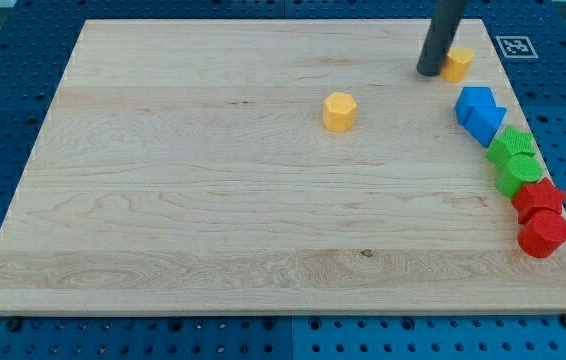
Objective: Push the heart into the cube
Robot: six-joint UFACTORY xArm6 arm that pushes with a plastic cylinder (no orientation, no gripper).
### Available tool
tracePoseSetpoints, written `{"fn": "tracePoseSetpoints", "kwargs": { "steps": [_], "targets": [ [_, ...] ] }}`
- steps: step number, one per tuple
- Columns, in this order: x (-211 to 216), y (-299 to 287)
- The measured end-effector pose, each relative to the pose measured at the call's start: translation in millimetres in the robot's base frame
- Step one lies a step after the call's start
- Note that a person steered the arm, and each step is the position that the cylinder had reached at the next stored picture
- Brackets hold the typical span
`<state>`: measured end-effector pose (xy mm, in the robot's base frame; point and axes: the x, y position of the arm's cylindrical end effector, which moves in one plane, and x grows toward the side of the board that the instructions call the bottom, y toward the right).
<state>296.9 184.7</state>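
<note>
Wooden board (213, 180) lies on a blue perforated table (3, 120). The dark rod comes down from the view's top, and my tip (429, 72) rests on the board near its top right corner; the arm carries no pincer, so there are no jaws to report as spread or pressed. Just to the view's right of my tip, touching or very nearly touching it, sits a small yellow block (457, 64), partly hidden by the rod; its shape cannot be made out with certainty. A second yellow block, hexagonal (339, 111), stands alone near the board's upper middle, well apart from my tip and from the rest. Along the right edge runs a close column: two blue blocks (480, 112) touching one another, the upper one cube-like; below them two green blocks (513, 160) pressed together; below those two red blocks (541, 217), the lowest near the board's bottom right. A black-and-white marker tag (515, 46) lies on the table beyond the top right corner.
</note>
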Motion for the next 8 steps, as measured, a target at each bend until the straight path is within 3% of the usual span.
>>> {"fn": "tracePoseSetpoints", "kwargs": {
  "steps": [1,2,3,6,8],
  "targets": [
    [-36.4,-5.7],
    [-63.9,37.8],
    [-58.9,64.4],
    [6.7,62.7],
    [-10.7,55.9]
  ]
}}
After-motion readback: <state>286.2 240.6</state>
